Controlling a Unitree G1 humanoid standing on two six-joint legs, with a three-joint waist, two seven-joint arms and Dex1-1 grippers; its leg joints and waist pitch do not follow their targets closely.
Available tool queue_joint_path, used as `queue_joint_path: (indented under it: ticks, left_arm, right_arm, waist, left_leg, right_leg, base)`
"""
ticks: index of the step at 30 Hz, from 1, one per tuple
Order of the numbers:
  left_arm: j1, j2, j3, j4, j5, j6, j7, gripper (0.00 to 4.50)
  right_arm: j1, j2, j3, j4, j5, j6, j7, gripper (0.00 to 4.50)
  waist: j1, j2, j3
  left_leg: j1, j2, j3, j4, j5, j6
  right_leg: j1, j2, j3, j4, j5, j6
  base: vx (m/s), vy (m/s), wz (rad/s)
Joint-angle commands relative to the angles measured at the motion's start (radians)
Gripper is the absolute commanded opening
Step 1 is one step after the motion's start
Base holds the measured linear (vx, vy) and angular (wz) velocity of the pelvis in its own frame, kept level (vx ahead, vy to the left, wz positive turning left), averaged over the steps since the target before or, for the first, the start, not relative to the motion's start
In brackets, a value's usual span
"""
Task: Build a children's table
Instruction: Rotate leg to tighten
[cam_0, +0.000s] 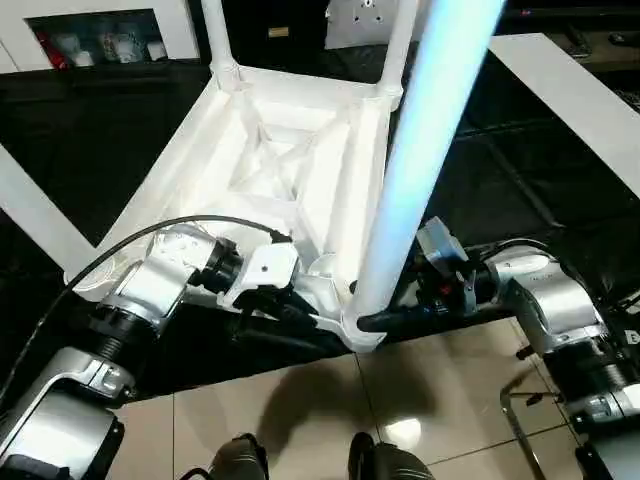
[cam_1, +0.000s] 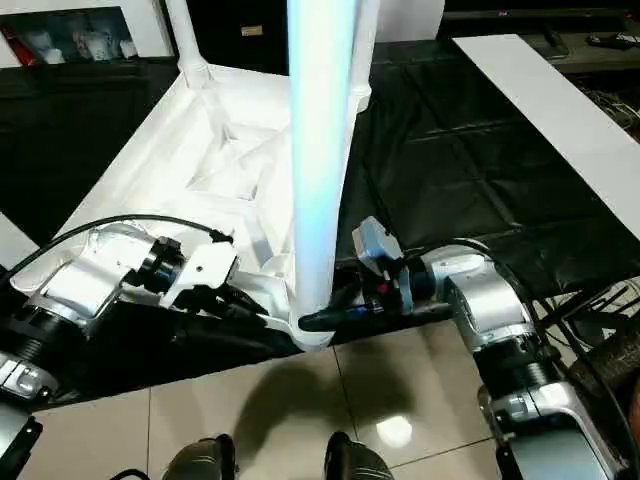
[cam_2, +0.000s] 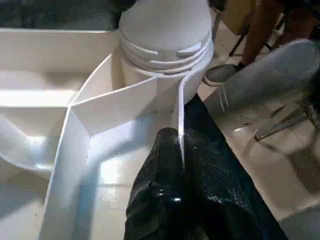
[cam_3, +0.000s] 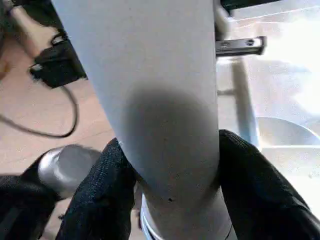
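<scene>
The left gripper (cam_2: 180, 150) is pinching a thin rib of the upturned tabletop (cam_0: 290, 160) between shut jaws, steadying it, while the right gripper (cam_3: 170, 165) jaws are clasping the table leg (cam_3: 150, 75) standing in the near corner socket (cam_2: 165, 45), probably for seating it.

1. Head stereo pair: looks forward and down over both forearms at the upturned table top (cam_0: 290, 170); both eyes share the near leg (cam_1: 318, 150).
2. Left wrist: very near the corner socket (cam_2: 165, 40).
3. Right wrist: pressed close against, probably, that same leg.
</scene>
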Motion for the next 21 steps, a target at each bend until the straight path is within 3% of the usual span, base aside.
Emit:
queue_joint_path:
  ticks: [1, 2, 3, 5, 7, 9, 10, 11, 13, 15, 16, 17, 20, 21]
  left_arm:
    - [-0.004, -0.071, 0.000, 0.018, 0.034, 0.115, 0.149, 0.00]
    - [-0.004, -0.071, 0.000, 0.018, 0.034, 0.115, 0.149, 0.00]
    - [-0.008, -0.090, 0.012, 0.011, 0.027, 0.152, 0.183, 0.00]
    - [-0.024, -0.137, 0.042, 0.003, 0.028, 0.235, 0.287, 0.00]
    - [-0.031, -0.158, 0.057, 0.006, 0.029, 0.268, 0.335, 0.00]
    - [-0.043, -0.191, 0.088, 0.008, 0.033, 0.327, 0.425, 0.00]
    - [-0.047, -0.203, 0.100, 0.007, 0.036, 0.352, 0.462, 0.00]
    - [-0.051, -0.216, 0.114, 0.005, 0.043, 0.374, 0.505, 0.00]
    - [-0.054, -0.227, 0.127, 0.001, 0.051, 0.392, 0.542, 0.00]
    - [-0.056, -0.279, 0.178, -0.032, 0.078, 0.456, 0.682, 0.00]
    - [-0.053, -0.298, 0.190, -0.048, 0.085, 0.472, 0.720, 0.00]
    - [-0.048, -0.321, 0.197, -0.070, 0.092, 0.491, 0.762, 0.00]
    - [-0.037, -0.344, 0.196, -0.098, 0.093, 0.511, 0.785, 0.00]
    - [-0.028, -0.349, 0.186, -0.116, 0.092, 0.524, 0.786, 0.00]
  right_arm:
    - [0.025, 0.082, 0.007, -0.059, 0.025, 0.085, -0.137, 2.04]
    - [0.025, 0.082, 0.007, -0.059, 0.025, 0.085, -0.137, 2.04]
    - [0.030, 0.109, 0.000, -0.070, 0.016, 0.101, -0.199, 2.04]
    - [0.027, 0.204, -0.027, -0.072, -0.024, 0.140, -0.399, 2.04]
    - [0.020, 0.248, -0.041, -0.069, -0.039, 0.159, -0.485, 2.04]
    - [0.010, 0.305, -0.051, -0.067, -0.071, 0.186, -0.601, 2.04]
    - [0.007, 0.328, -0.055, -0.068, -0.085, 0.198, -0.651, 2.04]
    - [0.002, 0.357, -0.065, -0.064, -0.097, 0.214, -0.711, 2.04]
    - [-0.001, 0.382, -0.073, -0.065, -0.106, 0.233, -0.763, 2.04]
    - [-0.014, 0.487, -0.120, -0.050, -0.156, 0.270, -0.989, 2.04]
    - [-0.015, 0.522, -0.137, -0.042, -0.171, 0.271, -1.061, 2.04]
    - [-0.012, 0.563, -0.148, -0.039, -0.181, 0.264, -1.134, 2.04]
    - [-0.005, 0.593, -0.152, -0.042, -0.188, 0.239, -1.175, 2.04]
    - [-0.005, 0.607, -0.173, -0.038, -0.180, 0.200, -1.197, 2.04]
  waist:
    - [-0.012, -0.010, -0.066]
    - [-0.011, -0.007, -0.065]
    - [-0.014, -0.008, -0.061]
    - [-0.029, -0.011, -0.053]
    - [-0.047, -0.010, -0.050]
    - [-0.065, -0.012, -0.051]
    - [-0.072, -0.004, -0.050]
    - [-0.080, -0.003, -0.055]
    - [-0.090, 0.004, -0.053]
    - [-0.093, 0.005, -0.050]
    - [-0.100, 0.002, -0.048]
    - [-0.104, 0.002, -0.047]
    - [-0.111, 0.013, -0.047]
    - [-0.111, 0.012, -0.047]
  left_leg:
    - [0.008, 0.033, 0.001, -0.056, -0.187, 0.083]
    - [0.010, 0.033, 0.000, -0.058, -0.195, 0.075]
    - [0.012, 0.028, -0.003, -0.058, -0.230, 0.061]
    - [0.011, 0.020, -0.012, -0.062, -0.276, 0.023]
    - [0.008, 0.012, -0.021, -0.063, -0.307, 0.009]
    - [-0.002, 0.011, -0.028, -0.067, -0.313, 0.012]
    - [0.000, 0.014, -0.030, -0.070, -0.328, 0.005]
    - [-0.001, 0.013, -0.034, -0.069, -0.333, 0.010]
    - [0.000, 0.020, -0.037, -0.074, -0.343, 0.025]
    - [0.011, 0.022, -0.036, -0.076, -0.373, 0.024]
    - [0.019, 0.019, -0.036, -0.073, -0.403, 0.015]
    - [0.020, 0.016, -0.036, -0.072, -0.412, 0.019]
    - [0.017, 0.028, -0.041, -0.080, -0.444, 0.030]
    - [0.016, 0.028, -0.041, -0.082, -0.450, 0.031]
  right_leg:
    - [0.061, -0.076, 0.049, -0.068, -0.448, -0.169]
    - [0.059, -0.077, 0.050, -0.071, -0.473, -0.161]
    - [0.056, -0.079, 0.048, -0.080, -0.555, -0.138]
    - [0.052, -0.080, 0.040, -0.096, -0.704, -0.075]
    - [0.056, -0.083, 0.027, -0.113, -0.795, -0.024]
    - [0.067, -0.082, 0.017, -0.118, -0.790, -0.002]
    - [0.064, -0.080, 0.009, -0.124, -0.785, -0.005]
    - [0.070, -0.085, 0.004, -0.127, -0.755, -0.010]
    - [0.073, -0.086, -0.004, -0.129, -0.678, -0.035]
    - [0.062, -0.083, -0.006, -0.130, -0.648, -0.053]
    - [0.055, -0.083, -0.013, -0.136, -0.668, -0.057]
    - [0.058, -0.085, -0.019, -0.141, -0.682, -0.045]
    - [0.064, -0.089, -0.027, -0.139, -0.615, -0.042]
    - [0.063, -0.089, -0.026, -0.138, -0.599, -0.043]
  base:
    - [0.000, 0.000, 0.00]
    - [0.000, 0.000, 0.00]
    - [0.000, 0.000, 0.00]
    - [-0.055, -0.007, -0.03]
    - [-0.060, 0.013, -0.12]
    - [-0.063, 0.031, -0.18]
    - [-0.056, 0.048, -0.22]
    - [-0.056, 0.048, -0.22]
    - [0.000, 0.000, 0.00]
    - [0.000, 0.000, 0.00]
    - [0.000, 0.000, 0.00]
    - [0.000, 0.000, 0.00]
    - [0.000, 0.000, 0.00]
    - [0.000, 0.000, 0.00]
